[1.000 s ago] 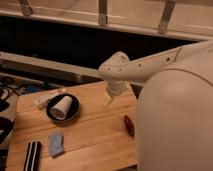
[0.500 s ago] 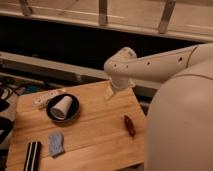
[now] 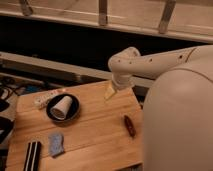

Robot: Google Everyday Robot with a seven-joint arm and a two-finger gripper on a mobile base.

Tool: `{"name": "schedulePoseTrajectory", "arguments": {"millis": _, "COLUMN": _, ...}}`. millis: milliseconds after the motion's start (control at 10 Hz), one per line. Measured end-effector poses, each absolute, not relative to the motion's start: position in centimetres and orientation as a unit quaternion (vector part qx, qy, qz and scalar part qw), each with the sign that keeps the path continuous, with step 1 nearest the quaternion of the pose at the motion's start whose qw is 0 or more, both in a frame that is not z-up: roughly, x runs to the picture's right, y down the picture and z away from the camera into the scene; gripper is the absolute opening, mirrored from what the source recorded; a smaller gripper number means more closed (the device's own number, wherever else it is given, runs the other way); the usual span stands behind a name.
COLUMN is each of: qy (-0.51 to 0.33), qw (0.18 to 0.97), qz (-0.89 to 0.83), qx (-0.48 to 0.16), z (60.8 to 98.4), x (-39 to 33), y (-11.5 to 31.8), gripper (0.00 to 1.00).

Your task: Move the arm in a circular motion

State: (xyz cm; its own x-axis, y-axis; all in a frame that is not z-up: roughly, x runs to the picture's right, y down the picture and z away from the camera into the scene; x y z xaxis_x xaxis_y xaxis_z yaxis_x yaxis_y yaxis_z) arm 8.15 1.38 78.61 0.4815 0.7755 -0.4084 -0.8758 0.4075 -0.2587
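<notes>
Single camera is looking down from high up behind the arm [image 3: 150, 62], facing forward across the wooden table [image 3: 100, 142]. It is sitting close. The arm's shell is filling the right side, and the gripper [image 3: 110, 92] is hanging mid-frame over the table's far edge.

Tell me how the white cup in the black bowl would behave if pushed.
The cup lies on its side, so it would probably roll, though the bowl may hold it. It looks like thin paper, likely light and crushable. The gripper hangs apart from it, over the table.
</notes>
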Motion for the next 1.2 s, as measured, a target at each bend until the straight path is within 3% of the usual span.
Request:
{"name": "schedulePoseTrajectory", "arguments": {"millis": 200, "qy": 0.086, "qw": 0.826, "qz": 0.495, "qx": -0.255, "z": 82.7, "x": 8.4, "y": -0.4, "gripper": 0.94}}
{"name": "schedulePoseTrajectory", "arguments": {"millis": 500, "qy": 0.068, "qw": 0.830, "qz": 0.477, "qx": -0.281, "z": 85.2, "x": 7.0, "y": -1.5, "gripper": 0.94}}
{"name": "schedulePoseTrajectory", "arguments": {"millis": 1200, "qy": 0.076, "qw": 0.881, "qz": 0.347, "qx": -0.314, "z": 81.5, "x": -0.3, "y": 5.3, "gripper": 0.94}}
